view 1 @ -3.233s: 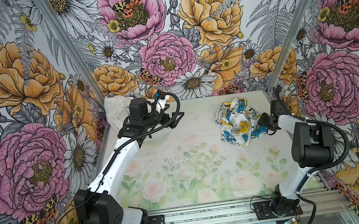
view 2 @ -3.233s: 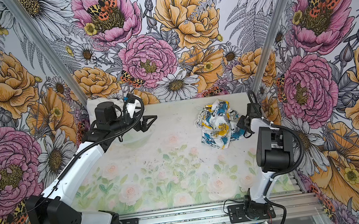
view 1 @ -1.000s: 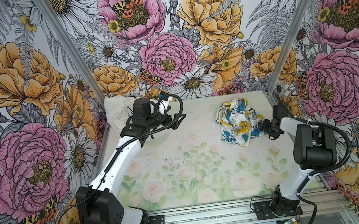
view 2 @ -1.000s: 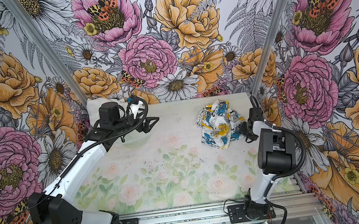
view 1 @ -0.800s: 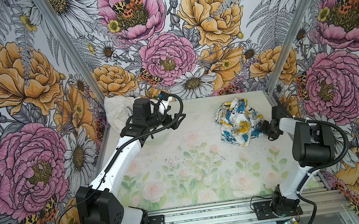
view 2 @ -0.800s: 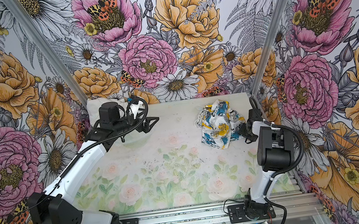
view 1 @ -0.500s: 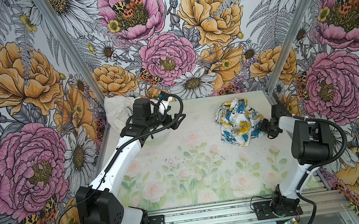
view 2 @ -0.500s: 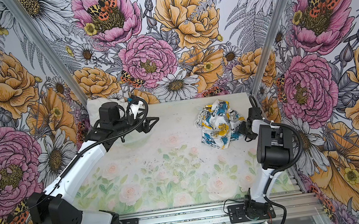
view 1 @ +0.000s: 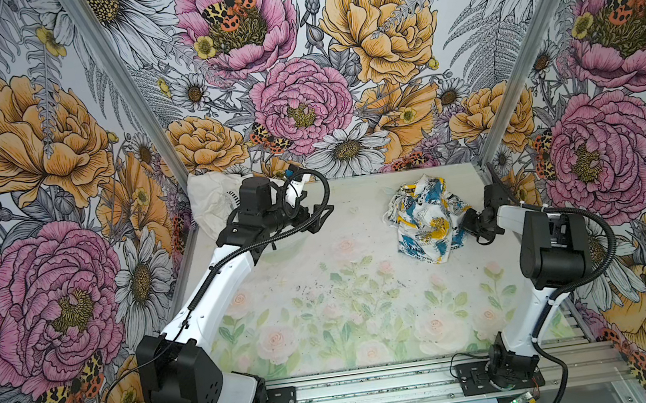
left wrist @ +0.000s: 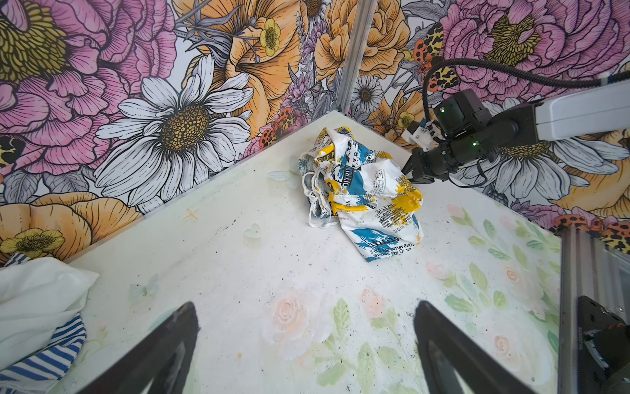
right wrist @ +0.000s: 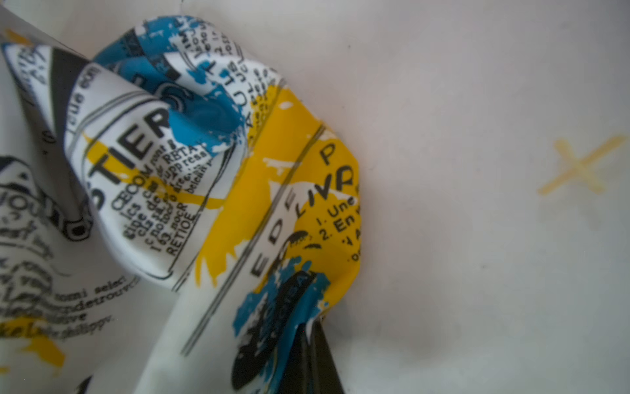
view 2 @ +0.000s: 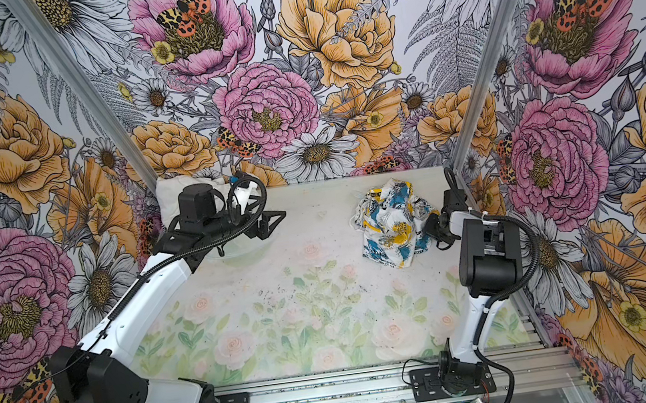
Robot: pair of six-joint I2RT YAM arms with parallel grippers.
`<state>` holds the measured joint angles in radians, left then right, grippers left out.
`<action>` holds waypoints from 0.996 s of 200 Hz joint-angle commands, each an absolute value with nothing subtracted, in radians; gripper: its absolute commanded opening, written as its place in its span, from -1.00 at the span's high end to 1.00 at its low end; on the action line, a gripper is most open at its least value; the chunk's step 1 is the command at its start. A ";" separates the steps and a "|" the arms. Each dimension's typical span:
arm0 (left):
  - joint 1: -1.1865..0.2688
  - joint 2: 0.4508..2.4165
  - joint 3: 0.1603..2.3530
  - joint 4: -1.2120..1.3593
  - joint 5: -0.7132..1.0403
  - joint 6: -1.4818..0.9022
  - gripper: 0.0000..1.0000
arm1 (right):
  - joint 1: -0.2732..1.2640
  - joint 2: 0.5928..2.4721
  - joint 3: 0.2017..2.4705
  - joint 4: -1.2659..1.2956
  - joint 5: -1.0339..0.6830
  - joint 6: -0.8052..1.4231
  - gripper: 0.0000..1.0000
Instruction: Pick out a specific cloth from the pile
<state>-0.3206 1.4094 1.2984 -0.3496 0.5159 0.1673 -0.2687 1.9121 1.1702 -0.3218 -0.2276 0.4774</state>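
Two weak points stood out, both at the grip. The right hand was clenched on a fold at the edge of the cloth. The cloth lay crumpled on the bench near the far right corner, well apart from the pile in the far left corner. In the right wrist view the fingers pinched only a narrow blue-and-black fold. A bite that small on thin, smooth fabric could probably slip free once the weight of the bunched rest came onto it. A quick lift or sideways pull would make that likelier. The arm also stood close to the side wall, so a wide swing there risked brushing it and tugging the fold loose. The loose white cord loops on the cloth's far side could trail and drag across the bench. The left hand was released, its jaws spread wide, holding nothing above the bench near the pile. If it dropped there, it could catch the plain white cloth or the striped cloth, neither of which was wanted.
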 commanded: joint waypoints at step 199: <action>-0.327 1.396 1.338 -0.370 0.491 0.194 -0.98 | 0.200 2.244 1.783 -0.315 -0.290 0.666 1.00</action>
<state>-0.3206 1.4097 1.3106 -0.3626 0.5083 0.1753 0.2226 2.1967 1.7668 -0.3019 -0.3588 0.6155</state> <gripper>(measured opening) 0.987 0.047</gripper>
